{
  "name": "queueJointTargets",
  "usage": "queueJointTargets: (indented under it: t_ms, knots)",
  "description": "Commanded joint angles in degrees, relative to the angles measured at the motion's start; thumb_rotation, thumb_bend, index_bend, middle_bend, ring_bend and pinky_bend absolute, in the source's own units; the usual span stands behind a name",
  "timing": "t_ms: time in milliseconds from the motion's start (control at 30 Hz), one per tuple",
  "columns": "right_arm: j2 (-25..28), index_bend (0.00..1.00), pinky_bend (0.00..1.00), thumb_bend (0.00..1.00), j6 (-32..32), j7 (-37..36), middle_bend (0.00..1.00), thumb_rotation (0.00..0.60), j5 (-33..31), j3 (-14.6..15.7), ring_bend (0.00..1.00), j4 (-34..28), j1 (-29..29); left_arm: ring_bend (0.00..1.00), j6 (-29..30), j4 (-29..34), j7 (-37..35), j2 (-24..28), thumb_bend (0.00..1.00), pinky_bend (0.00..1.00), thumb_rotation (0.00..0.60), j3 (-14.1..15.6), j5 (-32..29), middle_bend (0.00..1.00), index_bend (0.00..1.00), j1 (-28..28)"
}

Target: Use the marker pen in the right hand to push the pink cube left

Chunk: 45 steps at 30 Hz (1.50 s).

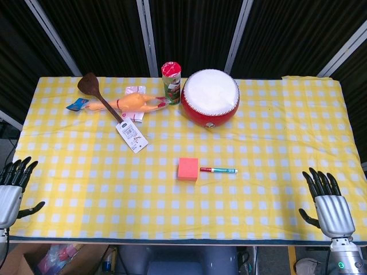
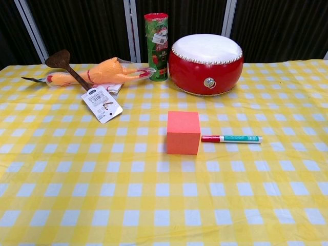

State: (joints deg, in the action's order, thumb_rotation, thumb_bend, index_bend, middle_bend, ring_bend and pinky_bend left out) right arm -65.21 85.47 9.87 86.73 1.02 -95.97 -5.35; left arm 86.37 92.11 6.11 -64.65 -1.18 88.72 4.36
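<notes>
The pink cube (image 1: 187,169) (image 2: 183,132) sits near the middle of the yellow checked tablecloth. Just to its right the marker pen (image 1: 218,170) (image 2: 231,138) lies flat on the cloth, red cap toward the cube, green-and-white barrel pointing right; a small gap separates them. My right hand (image 1: 328,203) hovers over the table's front right edge, fingers spread, holding nothing, well away from the pen. At the front left edge my left hand (image 1: 12,189) hovers open in the same way. Neither hand shows in the chest view.
At the back stand a red drum with a white skin (image 1: 210,97) (image 2: 205,63) and a tall green-and-red can (image 1: 171,83) (image 2: 156,47). A rubber chicken (image 1: 135,104) (image 2: 105,70), a wooden spoon (image 1: 97,94) and a white tag (image 1: 132,136) lie back left.
</notes>
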Motion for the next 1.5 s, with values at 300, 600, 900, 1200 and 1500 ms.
queueJointTargets:
  t_ms: [300, 600, 900, 1200, 1500]
  knots:
    - [-1.53, 0.00, 0.00, 0.29, -0.37, -0.17, 0.00, 0.600, 1.72, -1.21, 0.00, -1.31, -1.02, 0.00, 0.54, -0.13, 0.30, -0.13, 0.00, 0.00, 0.600, 0.06, 0.29, 0.00, 0.00, -0.14]
    - [-2.63, 0.09, 0.00, 0.29, -3.08, 4.74, 0.00, 0.600, 0.65, -3.48, 0.00, -9.14, -3.45, 0.00, -0.21, 0.05, 0.69, -0.55, 0.00, 0.00, 0.600, -0.31, -1.15, 0.00, 0.00, -0.01]
    - [-7.88, 0.16, 0.00, 0.29, -10.28, 12.69, 0.00, 0.600, -8.75, -7.78, 0.00, -12.53, -8.48, 0.00, 0.83, 0.23, 0.50, -0.25, 0.00, 0.00, 0.600, 0.01, -0.37, 0.00, 0.00, -0.48]
    - [-15.97, 0.16, 0.00, 0.29, -15.97, 22.62, 0.00, 0.600, -19.69, -11.88, 0.00, -9.25, -15.35, 0.00, 1.40, -0.34, -0.36, 0.82, 0.00, 0.00, 0.600, 0.33, 0.56, 0.00, 0.00, -0.68]
    - [-22.95, 0.25, 0.00, 0.29, -18.54, 30.24, 0.00, 0.600, -28.46, -13.79, 0.00, -3.58, -20.75, 0.00, 0.89, -0.88, -1.80, 1.68, 0.00, 0.00, 0.600, 0.54, 0.60, 0.00, 0.00, -0.58]
